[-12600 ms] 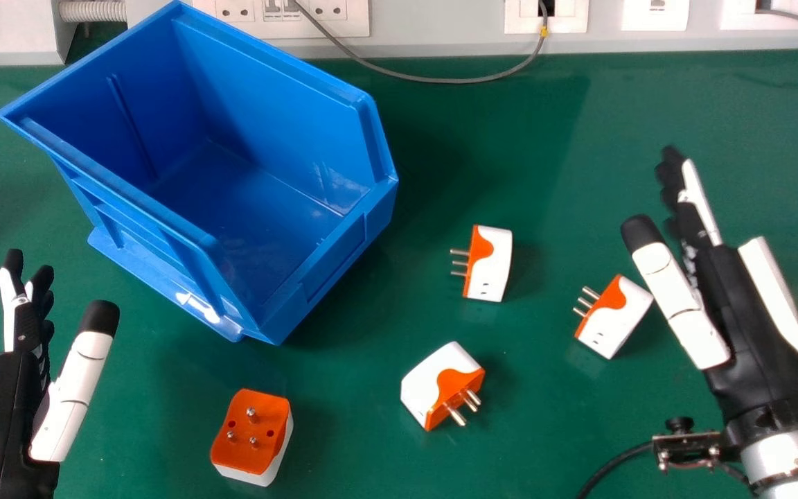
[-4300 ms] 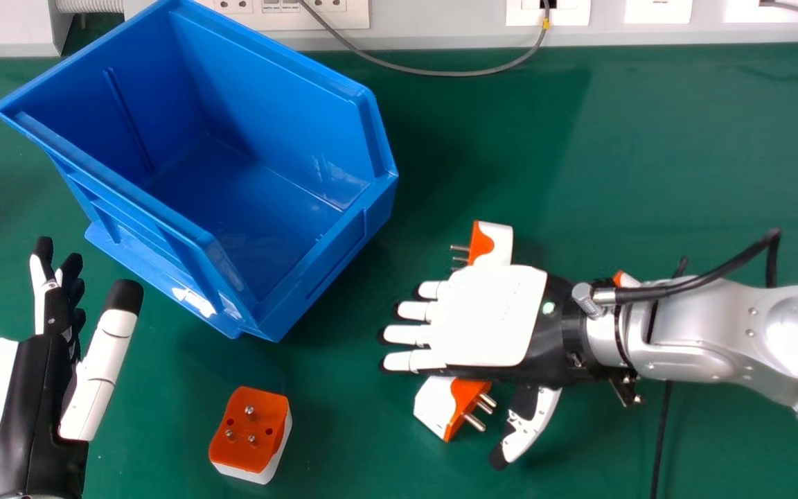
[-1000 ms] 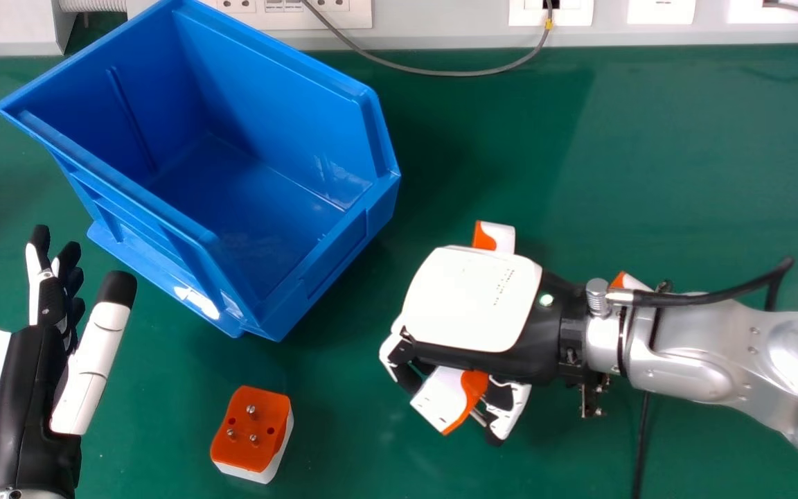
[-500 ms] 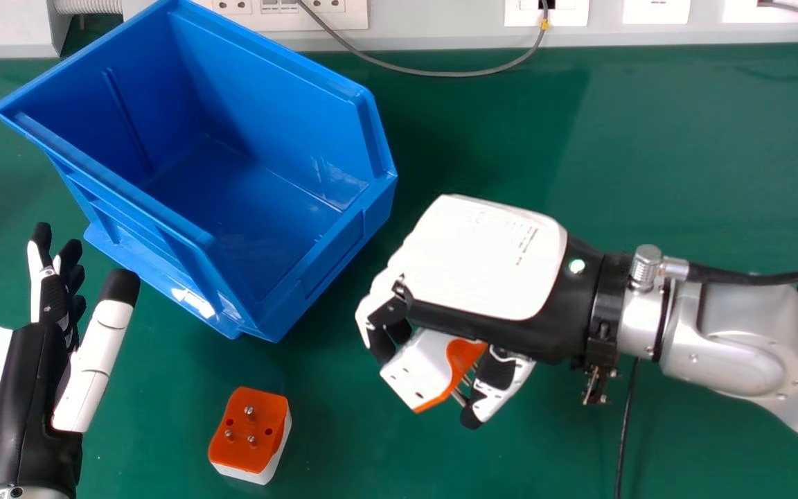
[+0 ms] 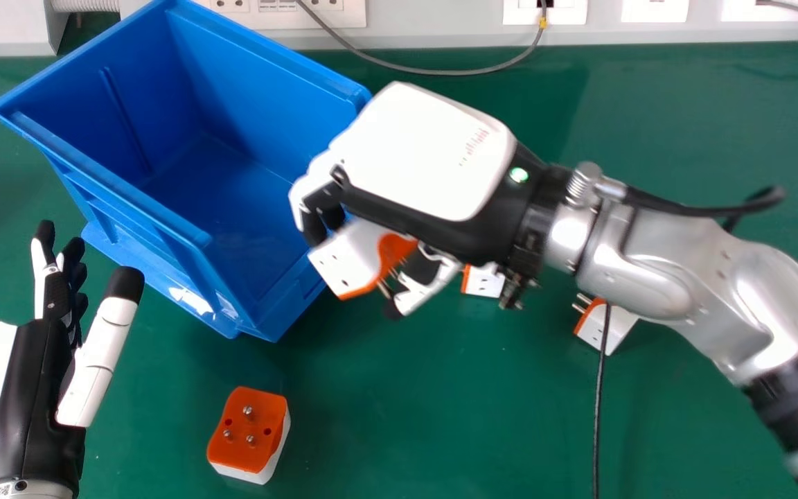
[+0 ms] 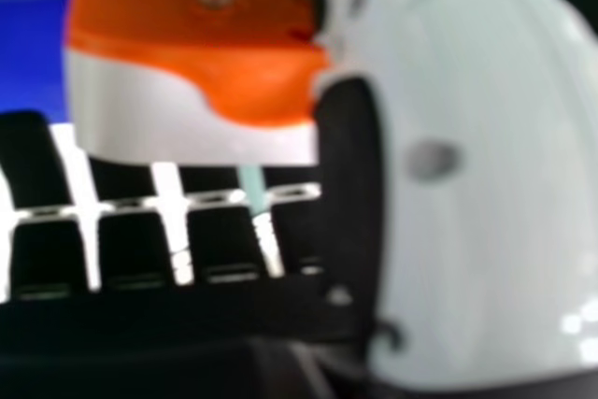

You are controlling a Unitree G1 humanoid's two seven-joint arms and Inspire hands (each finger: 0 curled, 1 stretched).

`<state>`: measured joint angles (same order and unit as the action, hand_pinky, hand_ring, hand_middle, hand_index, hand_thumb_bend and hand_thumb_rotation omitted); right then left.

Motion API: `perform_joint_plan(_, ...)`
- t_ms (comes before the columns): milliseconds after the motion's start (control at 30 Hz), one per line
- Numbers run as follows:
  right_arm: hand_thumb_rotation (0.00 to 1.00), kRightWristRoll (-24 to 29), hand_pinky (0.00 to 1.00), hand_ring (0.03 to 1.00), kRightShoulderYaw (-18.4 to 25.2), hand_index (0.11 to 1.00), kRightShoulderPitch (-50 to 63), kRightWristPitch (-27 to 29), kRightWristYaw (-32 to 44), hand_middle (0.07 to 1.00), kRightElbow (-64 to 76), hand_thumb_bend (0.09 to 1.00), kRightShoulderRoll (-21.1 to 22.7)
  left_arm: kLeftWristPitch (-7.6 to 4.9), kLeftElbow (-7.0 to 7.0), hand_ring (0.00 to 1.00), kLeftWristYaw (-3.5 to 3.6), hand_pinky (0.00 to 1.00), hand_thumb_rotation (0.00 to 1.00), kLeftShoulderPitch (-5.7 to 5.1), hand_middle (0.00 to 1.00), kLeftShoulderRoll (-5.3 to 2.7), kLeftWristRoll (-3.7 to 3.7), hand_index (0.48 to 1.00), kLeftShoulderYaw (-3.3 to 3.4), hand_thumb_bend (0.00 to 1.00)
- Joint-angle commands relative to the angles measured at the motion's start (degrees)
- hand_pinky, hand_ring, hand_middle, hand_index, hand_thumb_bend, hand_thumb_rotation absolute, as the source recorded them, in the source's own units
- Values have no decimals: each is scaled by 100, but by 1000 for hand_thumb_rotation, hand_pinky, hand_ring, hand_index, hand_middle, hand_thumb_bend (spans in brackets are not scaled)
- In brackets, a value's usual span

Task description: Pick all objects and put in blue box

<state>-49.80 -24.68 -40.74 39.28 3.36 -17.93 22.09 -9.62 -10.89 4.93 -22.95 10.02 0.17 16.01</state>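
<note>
My right hand (image 5: 427,156) is at the blue box's (image 5: 233,208) right side in the head view, curled round a white-and-orange plug adapter (image 5: 350,256). In the right hand view the adapter (image 6: 196,91) is between the thumb and fingers of my right hand (image 6: 467,165). Another adapter (image 5: 246,433) lies on the table with its pins up, below the box. Two more rest on the table: one adapter (image 5: 483,281) partly hidden behind the right wrist, and one adapter (image 5: 607,324) under the forearm. At the left, my left hand (image 5: 32,388) is open and holds nothing. The box's visible inside is bare.
A grey cable (image 5: 440,71) loops along the back of the green table (image 5: 440,416) near the wall sockets (image 5: 281,8). A thin black cable (image 5: 600,409) hangs below the right forearm.
My right hand came in, curled round the adapter near the table's middle, lifted it and carried it up and left to the box. The left hand shifted slightly right.
</note>
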Motion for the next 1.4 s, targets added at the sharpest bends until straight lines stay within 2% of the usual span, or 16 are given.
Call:
perform_joint_plan(0, 0, -12, 397, 439, -69, 453, -486, -71, -226, 478, -292, 503, -212, -96, -60, 1000, -42, 1000, 888, 23, 1000, 41, 54, 1000, -2, 813)
perform_joint_plan(133, 0, -265, 378, 438, -276, 454, -1022, -263, -520, 487, -940, 502, -557, -81, -93, 1000, -52, 1000, 889, 1, 1000, 14, 41, 1000, -16, 822)
perform_joint_plan(300, 0, -496, 365, 434, -535, 460, -1692, -588, -848, 492, -1751, 501, -994, -98, -83, 1000, -39, 1000, 890, -21, 1000, -23, -30, 1000, -21, 831)
perform_joint_plan(567, 0, -760, 358, 437, -990, 469, -2581, -995, -1593, 497, -3147, 501, -1659, -76, -248, 1000, -20, 1000, 889, -141, 1000, -49, -46, 1000, -47, 838)
perform_joint_plan(733, 0, -1073, 354, 435, -1416, 481, -3124, -1439, -2291, 507, -4076, 500, -2108, -101, -258, 1000, -21, 1000, 889, -167, 1000, -43, -26, 1000, -56, 842)
perform_joint_plan(833, 0, -1150, 351, 431, -1594, 483, -3375, -1677, -2489, 510, -4477, 500, -2331, -98, -269, 1000, -6, 1000, 889, -173, 1000, -51, -61, 1000, -61, 841)
perform_joint_plan(933, 0, -1050, 351, 429, -1635, 480, -3586, -1783, -2488, 510, -4807, 500, -2563, -96, -314, 1000, -8, 1000, 889, -194, 1000, -58, -60, 1000, -66, 841)
perform_joint_plan(1033, 0, -920, 358, 428, -1607, 471, -3727, -1804, -2461, 507, -5033, 501, -2728, -71, -349, 1000, 2, 1000, 888, -209, 1000, -65, -91, 1000, -60, 842)
perform_joint_plan(1300, 0, -819, 381, 431, -1653, 467, -3856, -2230, -2455, 503, -5351, 502, -3046, 2, -377, 1000, 2, 1000, 887, -184, 1000, -81, -128, 1000, -78, 839)
perform_joint_plan(1367, 0, -811, 385, 428, -1674, 473, -3857, -2329, -2458, 504, -5425, 502, -3092, 1, -386, 1000, -8, 1000, 885, -182, 1000, -82, -109, 1000, -91, 837)
